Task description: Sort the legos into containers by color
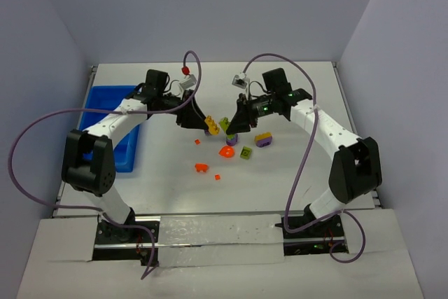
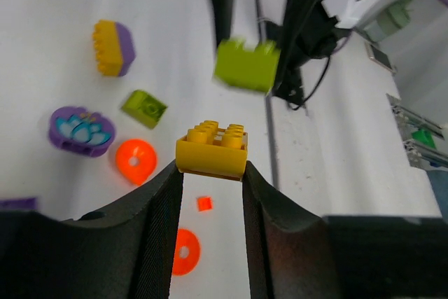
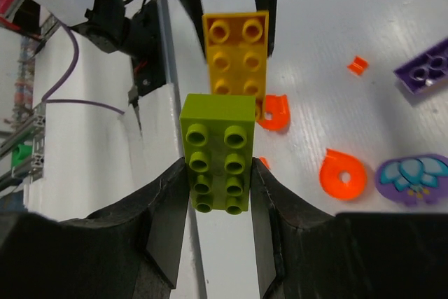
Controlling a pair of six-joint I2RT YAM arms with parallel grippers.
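No writing, brand or number can be read in any view. The only printed mark is a pale blue flower on a purple lego (image 2: 81, 131)

The blue tray (image 1: 105, 103) lies flat at the table's far left. A yellow brick (image 2: 211, 148) sits studs-up, clamped in the left gripper (image 2: 210, 173). Just beside it, a lime-green brick (image 3: 217, 153) is pinched in the right gripper (image 3: 218, 173). Loose near the middle lie a yellow-and-purple brick (image 2: 112, 47), a small olive brick (image 2: 144, 108), a purple flower piece (image 2: 81, 131), two orange rings (image 2: 135, 161) and a tiny orange bit (image 2: 204, 203).
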